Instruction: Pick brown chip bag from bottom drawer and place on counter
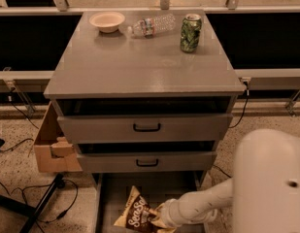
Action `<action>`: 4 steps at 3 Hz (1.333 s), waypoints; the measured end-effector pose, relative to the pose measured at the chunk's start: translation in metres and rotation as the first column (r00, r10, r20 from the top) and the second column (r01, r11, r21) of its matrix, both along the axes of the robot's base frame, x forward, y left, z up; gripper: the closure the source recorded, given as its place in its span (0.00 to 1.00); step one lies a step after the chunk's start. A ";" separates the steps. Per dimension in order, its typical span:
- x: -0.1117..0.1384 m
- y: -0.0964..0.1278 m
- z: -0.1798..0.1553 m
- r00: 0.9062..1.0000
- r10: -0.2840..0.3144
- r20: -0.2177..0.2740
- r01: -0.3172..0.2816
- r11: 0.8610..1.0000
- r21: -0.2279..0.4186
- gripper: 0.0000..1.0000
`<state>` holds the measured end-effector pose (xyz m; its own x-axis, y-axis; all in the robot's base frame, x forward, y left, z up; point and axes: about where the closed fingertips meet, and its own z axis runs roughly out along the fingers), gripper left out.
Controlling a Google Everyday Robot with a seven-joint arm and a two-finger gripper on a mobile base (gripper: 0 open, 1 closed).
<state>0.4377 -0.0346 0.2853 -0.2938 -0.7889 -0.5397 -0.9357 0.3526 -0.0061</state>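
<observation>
The brown chip bag (138,212) with pale yellow edges and white script is being lifted out of the open bottom drawer (110,198). My gripper (159,216) reaches in from the right on a white arm and sits right at the bag's right end, holding it. The counter (140,64) is the grey top of the cabinet above.
On the counter's far edge stand a pale bowl (107,21), a plastic water bottle (152,24) lying on its side and a green can (190,32). Two shallower drawers (147,127) with black handles are slightly pulled out. A cardboard box (50,147) sits left of the cabinet, with cables on the floor.
</observation>
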 end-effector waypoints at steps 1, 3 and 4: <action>-0.016 -0.026 0.056 0.999 -0.031 0.021 0.030 0.999 0.044 1.00; -0.019 -0.066 0.155 0.974 -0.226 0.033 0.221 0.968 0.116 1.00; -0.014 -0.078 0.215 0.956 -0.290 0.049 0.285 0.954 0.096 1.00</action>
<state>0.4236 -0.1130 0.5006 -0.4654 -0.6250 -0.6268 -0.7935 0.6084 -0.0175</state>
